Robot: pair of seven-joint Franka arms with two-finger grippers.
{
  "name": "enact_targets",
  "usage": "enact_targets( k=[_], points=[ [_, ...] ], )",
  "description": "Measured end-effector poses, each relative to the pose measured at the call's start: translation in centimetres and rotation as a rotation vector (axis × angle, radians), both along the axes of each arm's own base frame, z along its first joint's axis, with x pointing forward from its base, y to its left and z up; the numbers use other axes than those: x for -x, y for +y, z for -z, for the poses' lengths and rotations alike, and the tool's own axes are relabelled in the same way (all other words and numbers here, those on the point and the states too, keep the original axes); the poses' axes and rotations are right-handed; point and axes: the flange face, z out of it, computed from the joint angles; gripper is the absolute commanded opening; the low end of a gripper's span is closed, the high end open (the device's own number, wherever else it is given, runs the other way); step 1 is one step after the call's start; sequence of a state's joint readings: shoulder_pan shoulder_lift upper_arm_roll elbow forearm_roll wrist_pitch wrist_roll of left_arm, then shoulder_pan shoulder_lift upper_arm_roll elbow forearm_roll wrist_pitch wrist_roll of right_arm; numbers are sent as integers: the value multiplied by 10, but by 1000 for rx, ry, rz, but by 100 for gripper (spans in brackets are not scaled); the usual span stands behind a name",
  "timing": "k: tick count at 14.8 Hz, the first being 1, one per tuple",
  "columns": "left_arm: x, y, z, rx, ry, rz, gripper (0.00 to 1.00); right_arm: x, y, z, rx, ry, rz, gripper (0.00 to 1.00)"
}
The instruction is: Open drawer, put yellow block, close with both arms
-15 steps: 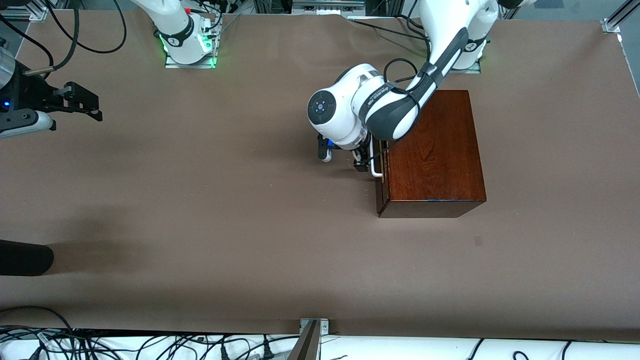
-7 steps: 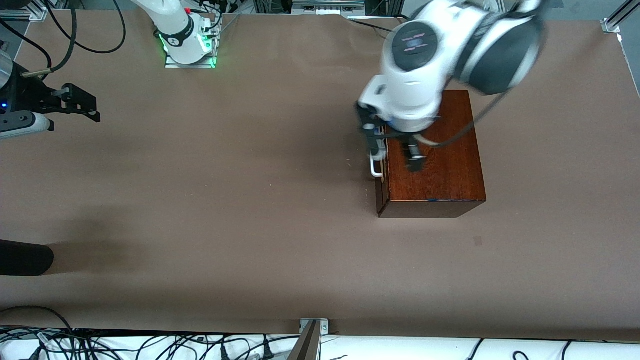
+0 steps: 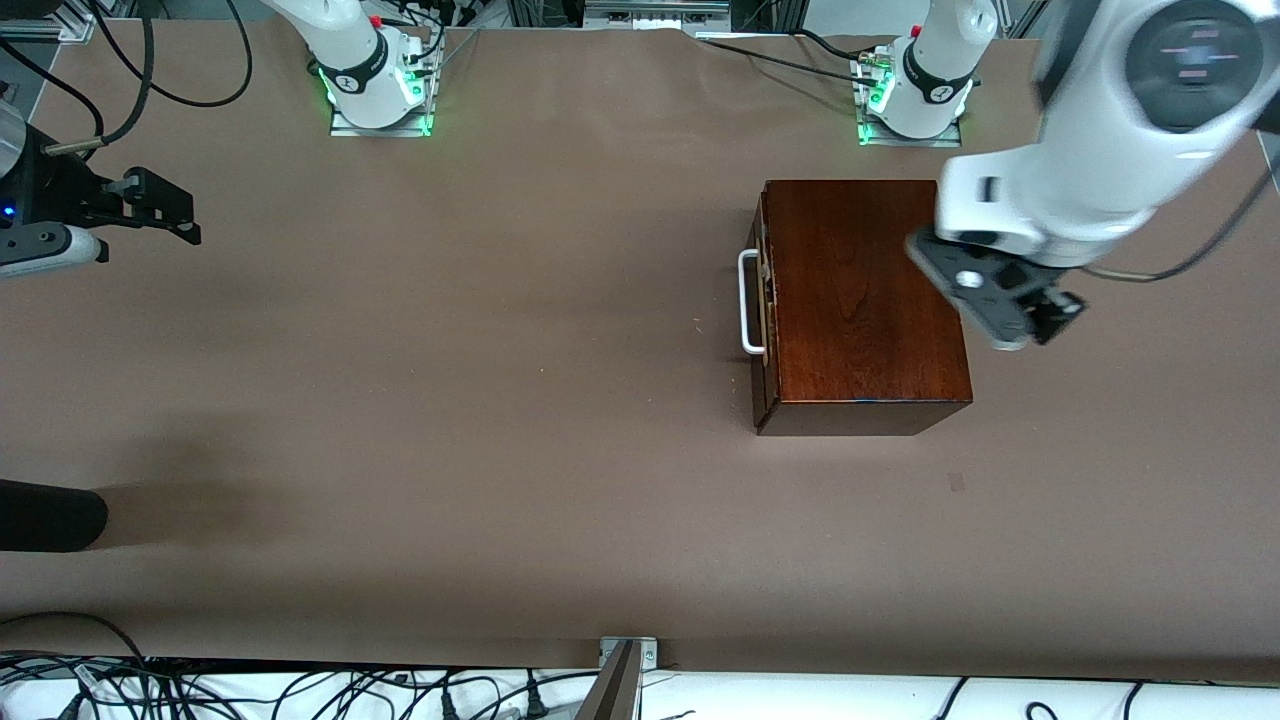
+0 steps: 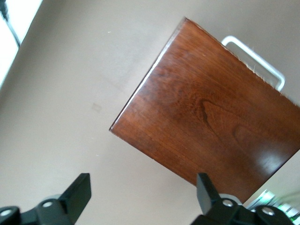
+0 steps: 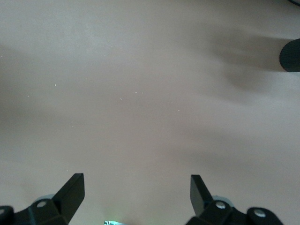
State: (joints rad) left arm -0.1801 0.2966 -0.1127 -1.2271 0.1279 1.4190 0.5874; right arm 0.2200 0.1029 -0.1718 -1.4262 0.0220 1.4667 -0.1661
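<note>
- The mahogany box (image 3: 862, 305) is sitting on the brown table (image 3: 450, 400), just in front of the left arm's base (image 3: 912, 95) and nearer to the front camera than it.
- The drawer (image 3: 762, 310) is sitting almost fully in the box, a thin pale strip showing along its dark front; its white handle (image 3: 747, 302) is pointing toward the right arm's end of the table.
- The left gripper (image 3: 1012, 300) is hanging in the air over the box's edge at the left arm's end, fingers (image 4: 75, 194) spread wide, gripping nothing.
- The right gripper (image 3: 165, 210) is waiting over bare table, well apart from the box, its fingers (image 5: 70, 192) also spread and empty.
</note>
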Motion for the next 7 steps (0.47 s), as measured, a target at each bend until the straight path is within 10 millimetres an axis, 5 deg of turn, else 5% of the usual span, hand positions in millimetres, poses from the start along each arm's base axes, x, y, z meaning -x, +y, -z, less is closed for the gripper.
enact_targets(
  k=[4,7],
  points=[
    [6,77,-17,89,-77,-296,100,0,0,0,0,0,0,100],
    [25,114,-32,111,-162,-591,100,0,0,0,0,0,0,100]
  ],
)
